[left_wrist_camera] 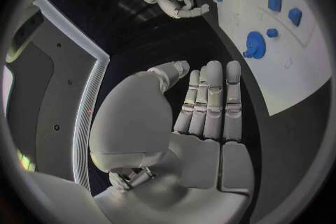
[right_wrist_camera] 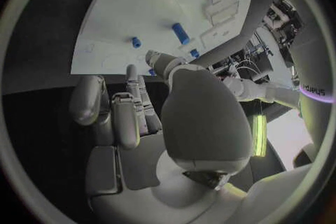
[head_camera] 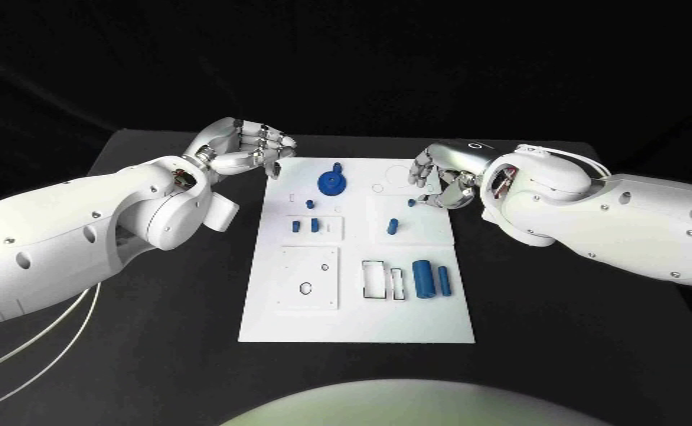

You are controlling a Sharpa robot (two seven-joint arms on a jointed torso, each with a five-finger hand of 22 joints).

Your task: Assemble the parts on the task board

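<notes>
The bench (head_camera: 159,346) is a black, matte surface with a dark backdrop behind its far edge. Lying flat on it, in the middle, is the white task board (head_camera: 361,321), a long rectangle with its short sides facing the robot and the far edge. Bare black bench shows on both long sides of the task board and in front of its near short side.

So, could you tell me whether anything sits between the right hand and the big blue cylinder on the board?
Nothing visible does. The right hand hovers at the task board's far right edge, holding nothing; the big blue cylinder lies nearer the robot, with only bare board and a small blue peg off to the side.
</notes>
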